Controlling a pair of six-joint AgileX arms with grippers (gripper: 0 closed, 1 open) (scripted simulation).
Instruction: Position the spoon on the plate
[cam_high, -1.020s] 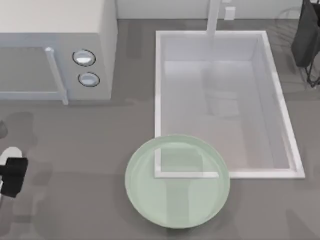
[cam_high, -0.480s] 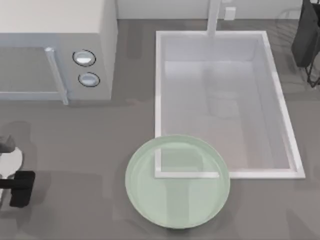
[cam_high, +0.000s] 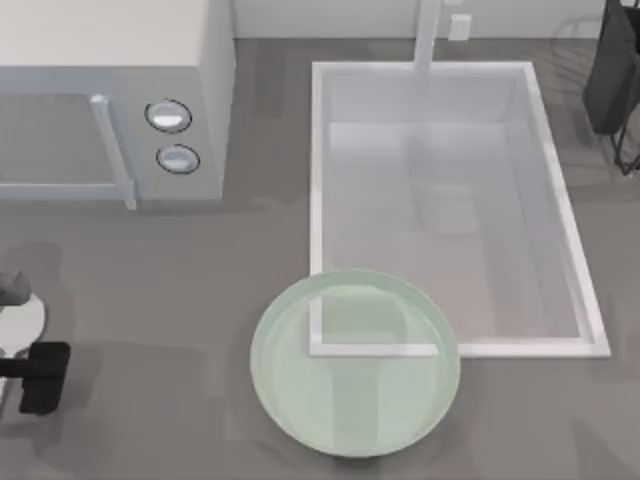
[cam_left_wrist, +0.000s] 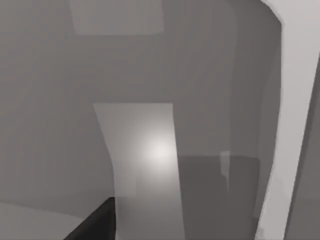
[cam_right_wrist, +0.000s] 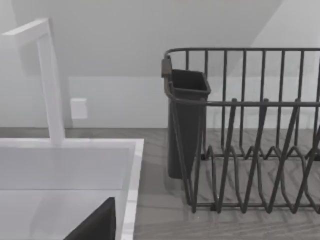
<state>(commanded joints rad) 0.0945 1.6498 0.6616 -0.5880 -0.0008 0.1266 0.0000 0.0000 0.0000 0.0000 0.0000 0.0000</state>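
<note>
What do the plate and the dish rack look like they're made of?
The plate looks like pale-green glass or clear plastic, glossy: the white sink rim shows through it. The dish rack looks like dark coated wire: thin bent rods, matte finish.

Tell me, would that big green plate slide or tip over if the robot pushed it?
The plate looks smooth and glassy, so it would probably slide on the grey counter rather than tip. It is wide, flat and shallow, so rolling seems unlikely. Part of it hangs over the corner of the sink, so a push that way might tilt it in, and glass could crack.
</note>
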